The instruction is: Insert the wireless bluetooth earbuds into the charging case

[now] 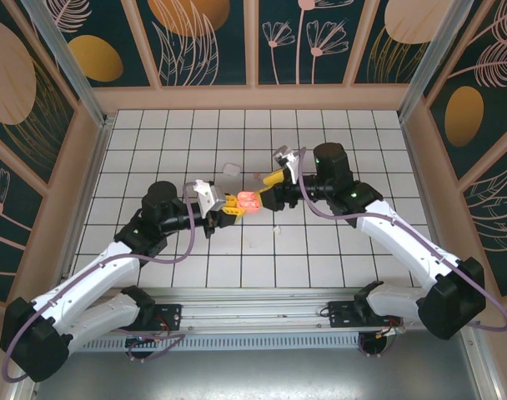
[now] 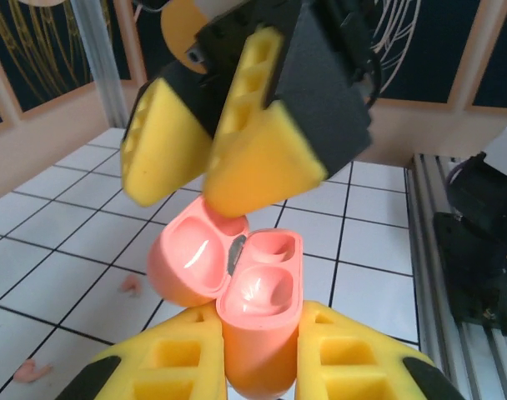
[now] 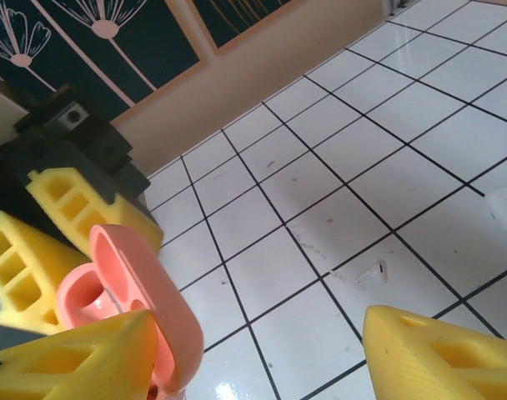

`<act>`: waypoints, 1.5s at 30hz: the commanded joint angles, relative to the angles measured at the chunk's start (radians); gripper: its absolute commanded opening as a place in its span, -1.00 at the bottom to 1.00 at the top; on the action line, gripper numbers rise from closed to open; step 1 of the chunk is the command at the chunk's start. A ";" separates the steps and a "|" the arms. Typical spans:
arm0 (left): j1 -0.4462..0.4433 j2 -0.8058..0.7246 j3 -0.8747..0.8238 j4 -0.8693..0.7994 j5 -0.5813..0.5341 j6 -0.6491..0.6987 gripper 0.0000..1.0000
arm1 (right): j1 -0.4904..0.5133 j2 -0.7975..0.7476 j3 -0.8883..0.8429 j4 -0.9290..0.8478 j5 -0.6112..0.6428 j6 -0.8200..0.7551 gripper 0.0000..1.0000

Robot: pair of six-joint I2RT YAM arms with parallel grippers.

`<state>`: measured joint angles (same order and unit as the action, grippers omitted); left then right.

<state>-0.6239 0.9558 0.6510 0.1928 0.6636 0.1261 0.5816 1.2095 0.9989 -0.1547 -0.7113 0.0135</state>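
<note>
The salmon-pink charging case stands upright between the yellow fingers of my left gripper, which is shut on it. Its lid hangs open to the left and both sockets look empty. In the top view the case sits mid-floor between my left gripper and right gripper. The right gripper is open, its left finger beside the lid and nothing between its fingers. Two pink earbuds lie on the tiles. A small whitish scrap lies ahead of the right gripper.
A small white object rests on the tiles behind the grippers. Another white earbud-sized piece lies just in front of them. Wooden walls ring the white tiled floor, and the metal rail runs along the near edge.
</note>
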 commanded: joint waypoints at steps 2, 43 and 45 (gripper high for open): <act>-0.006 -0.001 -0.002 0.051 0.090 -0.007 -1.00 | -0.009 0.008 0.028 0.056 0.091 0.054 0.31; -0.005 -0.145 -0.169 -0.076 -0.272 -0.079 -1.00 | 0.096 0.255 0.004 -0.413 0.635 0.440 0.09; -0.006 -0.156 -0.178 -0.062 -0.265 -0.094 -1.00 | 0.124 0.314 0.018 -0.418 0.631 0.403 0.09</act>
<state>-0.6231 0.8223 0.4885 0.1169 0.4061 0.0673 0.6720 1.4769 0.9962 -0.5232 -0.1162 0.4438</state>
